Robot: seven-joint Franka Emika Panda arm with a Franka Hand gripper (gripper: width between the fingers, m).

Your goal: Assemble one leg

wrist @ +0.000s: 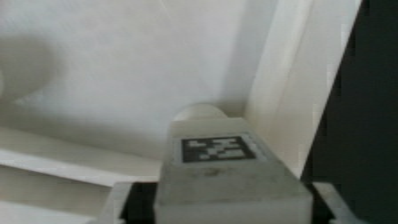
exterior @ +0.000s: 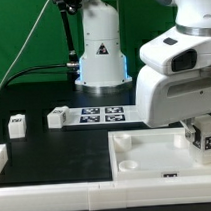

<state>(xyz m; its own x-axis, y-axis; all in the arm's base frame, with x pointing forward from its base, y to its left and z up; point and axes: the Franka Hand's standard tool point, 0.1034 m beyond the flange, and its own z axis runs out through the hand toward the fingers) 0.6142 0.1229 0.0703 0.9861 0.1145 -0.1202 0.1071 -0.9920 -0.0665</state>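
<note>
My gripper (exterior: 202,126) is shut on a leg (exterior: 205,138), a chunky white block with a black-and-white tag, and holds it over the right end of the wide white panel (exterior: 146,156). In the wrist view the leg (wrist: 217,150) fills the space between the jaws of my gripper (wrist: 228,208), tag facing the camera. Its rounded far end lies close to the panel (wrist: 107,90) by a raised edge. I cannot tell if it touches. Two more legs lie on the black table at the exterior view's left, one (exterior: 16,122) far out, one (exterior: 57,117) by the marker board.
The marker board (exterior: 104,115) lies flat behind the panel. The robot's base (exterior: 99,54) stands at the back. A white part (exterior: 0,155) shows at the exterior view's left edge. The arm's large white body (exterior: 177,75) hangs over the panel's right side.
</note>
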